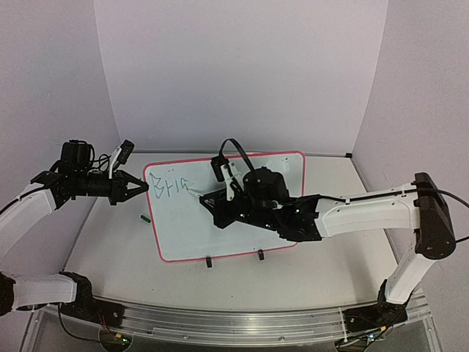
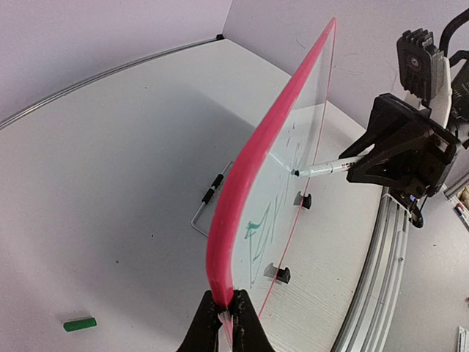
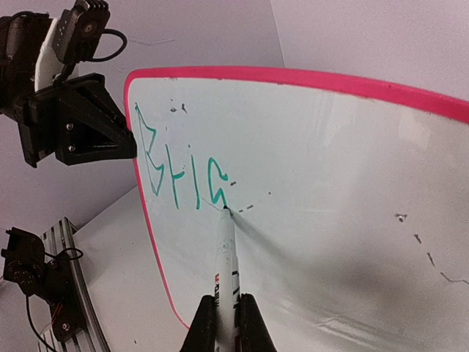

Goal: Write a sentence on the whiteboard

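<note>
The whiteboard (image 1: 249,235), white with a red-pink frame, stands tilted in the middle of the table. Green letters of the sentence (image 1: 174,182) read "Brig" at its upper left; they also show in the right wrist view (image 3: 183,176). My left gripper (image 2: 227,308) is shut on the board's pink left edge (image 2: 245,198), as the top view (image 1: 143,187) also shows. My right gripper (image 3: 225,312) is shut on a white marker (image 3: 226,249). The marker tip touches the board at the foot of the "g". The left wrist view shows the marker (image 2: 330,169) from the side.
A green marker cap (image 1: 144,217) lies on the table left of the board, also in the left wrist view (image 2: 79,323). Two black clips (image 1: 209,262) (image 1: 260,255) sit on the board's near edge. A metal stand rod (image 2: 209,202) lies behind the board. An aluminium rail (image 1: 242,323) runs along the front.
</note>
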